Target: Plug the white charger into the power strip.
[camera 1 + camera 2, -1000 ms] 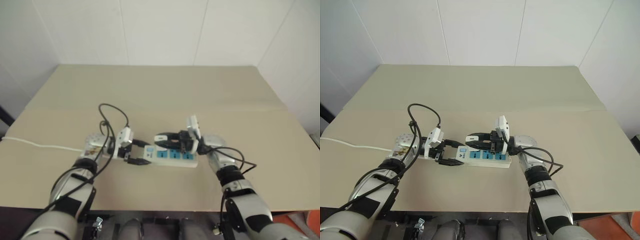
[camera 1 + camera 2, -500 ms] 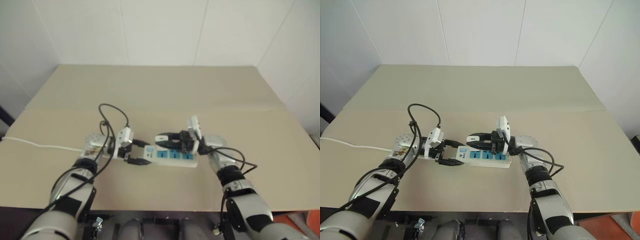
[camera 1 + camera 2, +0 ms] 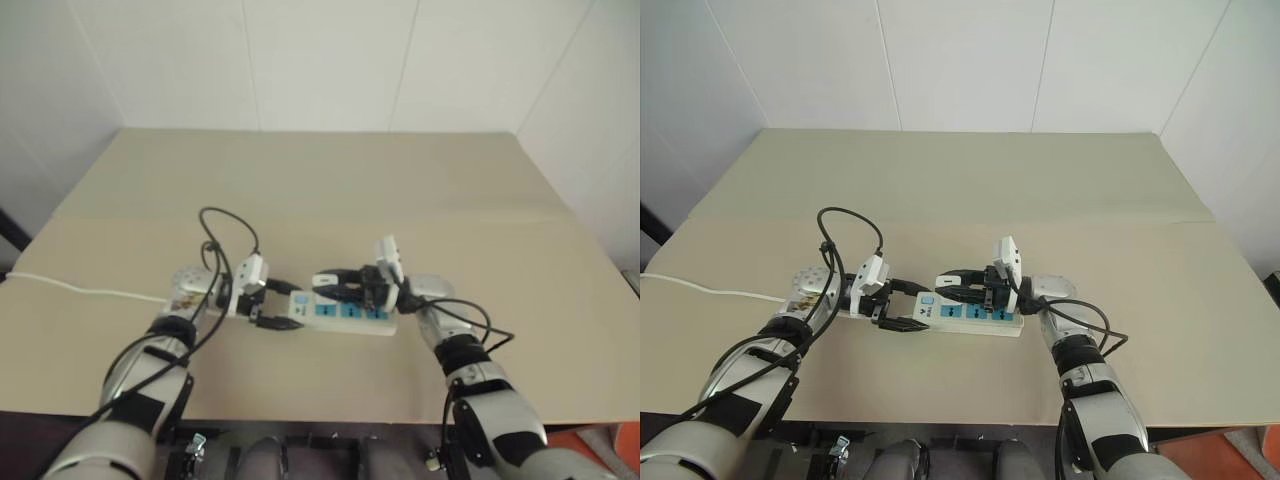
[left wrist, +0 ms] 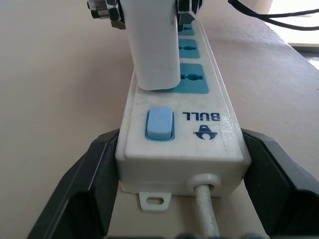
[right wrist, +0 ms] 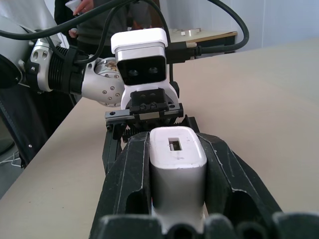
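The power strip (image 3: 990, 319) lies on the tan table, a long white bar with blue outlets and a blue switch (image 4: 159, 123). My left gripper (image 3: 902, 306) is shut on its switch end, one black finger (image 4: 84, 189) on each side. My right gripper (image 5: 178, 149) is shut on the white charger (image 5: 178, 172), holding it from the opposite side. The white charger (image 4: 153, 45) stands upright on the blue outlet nearest the switch, its base against the outlet face. Its prongs are hidden.
The strip's thin white cord (image 3: 700, 290) trails off to the table's left edge. A black cable (image 3: 852, 222) loops above my left wrist. The table's front edge (image 3: 940, 420) is close below both arms. A person (image 5: 99, 22) stands beyond the table.
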Tool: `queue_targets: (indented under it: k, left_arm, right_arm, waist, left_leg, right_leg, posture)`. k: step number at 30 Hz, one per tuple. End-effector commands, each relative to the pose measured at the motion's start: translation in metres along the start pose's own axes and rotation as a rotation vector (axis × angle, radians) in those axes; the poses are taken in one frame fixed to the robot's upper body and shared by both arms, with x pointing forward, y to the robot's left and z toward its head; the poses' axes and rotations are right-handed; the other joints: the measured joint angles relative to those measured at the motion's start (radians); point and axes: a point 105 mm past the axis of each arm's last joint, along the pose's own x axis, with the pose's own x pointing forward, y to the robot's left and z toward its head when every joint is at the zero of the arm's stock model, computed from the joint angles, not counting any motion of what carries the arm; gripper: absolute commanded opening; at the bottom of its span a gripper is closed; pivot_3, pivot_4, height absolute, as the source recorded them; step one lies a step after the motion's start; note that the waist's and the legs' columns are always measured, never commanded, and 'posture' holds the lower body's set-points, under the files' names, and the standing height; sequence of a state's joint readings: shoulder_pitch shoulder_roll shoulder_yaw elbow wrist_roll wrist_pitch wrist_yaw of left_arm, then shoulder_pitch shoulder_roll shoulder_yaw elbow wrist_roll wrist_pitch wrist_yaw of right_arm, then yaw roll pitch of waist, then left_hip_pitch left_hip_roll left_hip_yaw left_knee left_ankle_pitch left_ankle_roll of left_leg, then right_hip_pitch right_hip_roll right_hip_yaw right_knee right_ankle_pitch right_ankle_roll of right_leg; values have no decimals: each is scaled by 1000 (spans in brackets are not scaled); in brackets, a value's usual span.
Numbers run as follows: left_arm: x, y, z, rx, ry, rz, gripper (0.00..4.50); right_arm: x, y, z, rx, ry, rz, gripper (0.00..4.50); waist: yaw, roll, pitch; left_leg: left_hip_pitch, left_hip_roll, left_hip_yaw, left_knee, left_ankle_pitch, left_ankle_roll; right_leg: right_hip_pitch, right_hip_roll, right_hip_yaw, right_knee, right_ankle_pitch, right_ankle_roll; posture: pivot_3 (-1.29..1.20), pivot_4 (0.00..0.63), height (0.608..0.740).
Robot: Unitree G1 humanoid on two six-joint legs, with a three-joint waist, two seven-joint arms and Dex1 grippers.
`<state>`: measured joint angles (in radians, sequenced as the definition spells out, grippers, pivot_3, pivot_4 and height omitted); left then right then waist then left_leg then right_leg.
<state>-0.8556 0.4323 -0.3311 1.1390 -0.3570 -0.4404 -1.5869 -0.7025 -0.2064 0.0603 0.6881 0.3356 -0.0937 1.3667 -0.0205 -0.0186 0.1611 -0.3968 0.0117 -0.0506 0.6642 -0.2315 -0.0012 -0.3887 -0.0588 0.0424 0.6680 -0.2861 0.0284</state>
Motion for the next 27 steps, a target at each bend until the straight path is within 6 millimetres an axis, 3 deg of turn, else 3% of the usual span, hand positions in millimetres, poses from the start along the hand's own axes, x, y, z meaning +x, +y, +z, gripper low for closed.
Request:
queue_targets:
  k: [1,27]
  left_arm:
    - [6,-17,-23,-69,79,-86,3264]
    - [5,-17,-23,-70,78,-83,3264]
  right_arm:
    - [-12,-1,-3,-11,20,-22,1124]
    - [-28,1,-33,-21,132,-79,1124]
  waist:
    - [1,0,0]
    - [5,0,0]
  left_leg:
    - [0,0,0,0,0,0]
    - [2,0,0,0,0,0]
  right_leg:
    - [0,0,0,0,0,0]
    - [2,0,0,-1,0,0]
  posture:
    - [0,150,740]
    - [0,150,740]
